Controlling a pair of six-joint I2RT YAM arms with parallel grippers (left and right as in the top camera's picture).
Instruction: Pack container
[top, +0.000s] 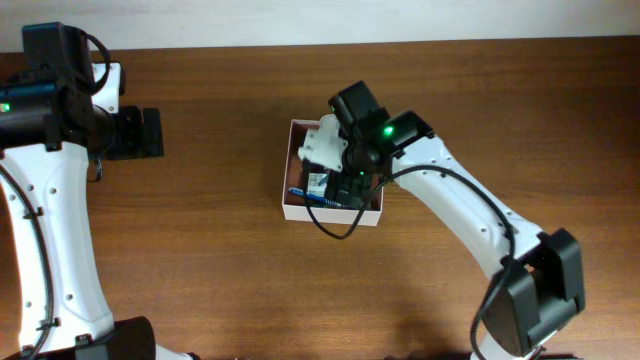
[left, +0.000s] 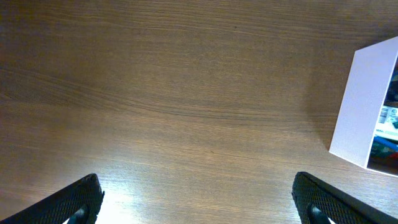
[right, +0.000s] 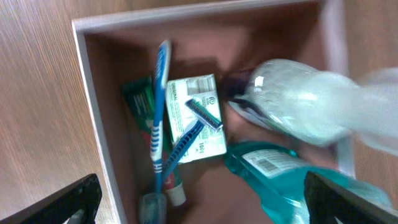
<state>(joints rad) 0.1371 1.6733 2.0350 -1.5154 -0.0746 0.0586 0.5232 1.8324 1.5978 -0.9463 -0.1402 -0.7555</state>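
**Container** (top: 298, 211): square and shallow, with white walls and a reddish-brown inside. It stood on the tabletop (top: 200, 260) near the centre of the overhead frame, a little above the middle. One white corner also showed at the right edge of the left wrist view.

**Contents, by the right wrist view:**
- Toothbrush (right: 160, 106): blue, lying lengthwise near the left wall.
- Tube (right: 138, 102): green, just beside the toothbrush on its left and partly under it.
- Packet (right: 211, 146): white and green, on the floor at mid-frame.
- Razor (right: 184, 138): blue, lying aslant across the packet with its head resting on it.
- Bottle (right: 273, 177): teal, at lower right, its far end cut off by the frame.
- Clear item (right: 298, 106): at upper right, above the bottle. It was too blurred to tell what it was.

**Right claw** (right: 202, 205): fingers spread wide, with the tips at the two lower corners of the frame and nothing between them. It hung over the container's inside. From overhead, the right arm (top: 470, 220) ran in from lower right and hid the upper right part of the container. Its black cable (top: 338, 234) looped across the front wall.

**Left claw** (left: 199, 205): spread, with nothing between the fingers. It was over bare wood at upper left of the overhead frame, well apart from the container.
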